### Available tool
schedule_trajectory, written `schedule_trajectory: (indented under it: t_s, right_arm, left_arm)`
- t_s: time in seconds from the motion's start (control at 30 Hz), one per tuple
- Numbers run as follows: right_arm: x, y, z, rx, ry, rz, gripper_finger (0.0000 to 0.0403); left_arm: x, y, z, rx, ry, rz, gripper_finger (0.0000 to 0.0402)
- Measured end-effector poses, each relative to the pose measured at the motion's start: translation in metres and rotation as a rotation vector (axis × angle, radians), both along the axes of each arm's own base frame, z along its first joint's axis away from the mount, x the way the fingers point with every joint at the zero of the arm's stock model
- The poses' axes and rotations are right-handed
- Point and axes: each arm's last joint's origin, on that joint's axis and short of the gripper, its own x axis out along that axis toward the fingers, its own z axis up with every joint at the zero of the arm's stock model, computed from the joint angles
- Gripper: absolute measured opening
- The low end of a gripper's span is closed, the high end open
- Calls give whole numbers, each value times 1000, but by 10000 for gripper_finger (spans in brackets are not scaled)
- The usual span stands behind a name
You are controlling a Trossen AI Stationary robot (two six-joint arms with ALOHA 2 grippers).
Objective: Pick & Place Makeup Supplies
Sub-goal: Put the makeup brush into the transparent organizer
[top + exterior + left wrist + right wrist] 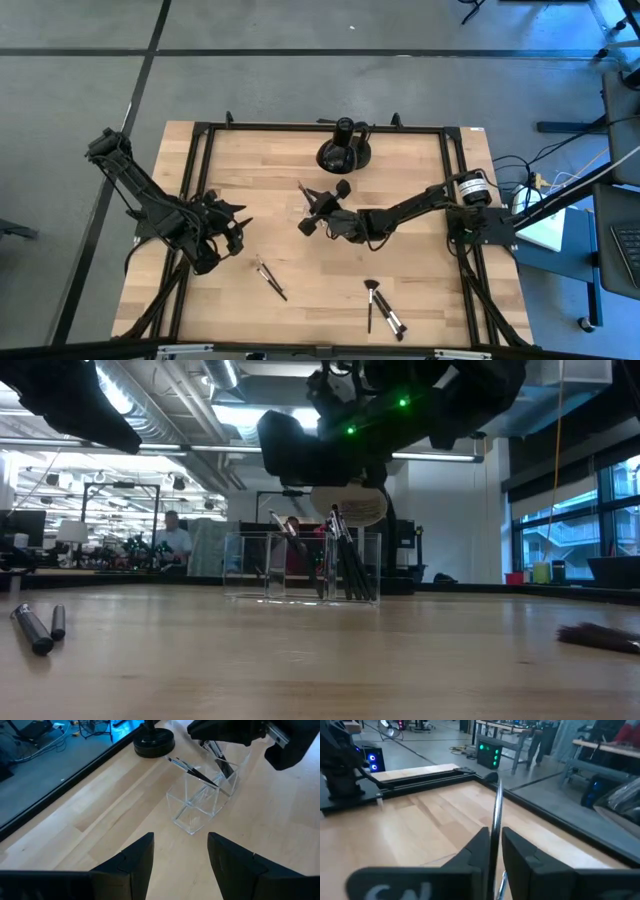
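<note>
Right now a thin makeup brush [497, 815] stands upright between my right gripper's [494, 851] nearly closed fingers, above the clear organiser tray [202, 802] already holding several brushes. More brushes [383, 308] lie loose on the table [440, 280]. My left gripper [180, 860] hovers open nearby.

Several dark-handled makeup brushes [196, 770] stand leaning inside the clear organiser tray [200, 802]. Nearer the table's front edge than the tray, two brushes [270, 277] lie flat, and three more [381, 307] lie apart from them, one fluffy-tipped.
</note>
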Motion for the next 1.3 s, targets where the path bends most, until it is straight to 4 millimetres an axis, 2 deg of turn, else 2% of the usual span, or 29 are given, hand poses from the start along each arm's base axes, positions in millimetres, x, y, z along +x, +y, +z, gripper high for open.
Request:
schedule_trajectory:
  t_s: [0.27,0.47,0.67,0.83,0.93,1.03,1.17,1.3]
  right_arm:
    - [-2,3,-3,48,-22,-38,86]
    - [-4,20,-2,100,-79,-10,87]
    - [-2,34,3,97,-68,82,87]
    - [7,42,16,119,-68,247,88]
    - [19,46,28,280,-18,381,88]
    - [43,52,30,467,143,446,88]
    - [74,76,11,489,369,425,88]
    - [99,98,17,538,389,421,88]
  left_arm:
    - [0,0,0,-2,0,0,180]
    - [0,0,0,-3,2,-1,180]
    - [0,0,0,-3,1,0,180]
    - [0,0,0,-8,-2,3,180]
    - [0,0,0,-6,-4,4,180]
    - [0,0,1,16,-26,14,180]
    - [1,2,2,41,-50,30,180]
    - [2,3,1,19,-20,32,180]
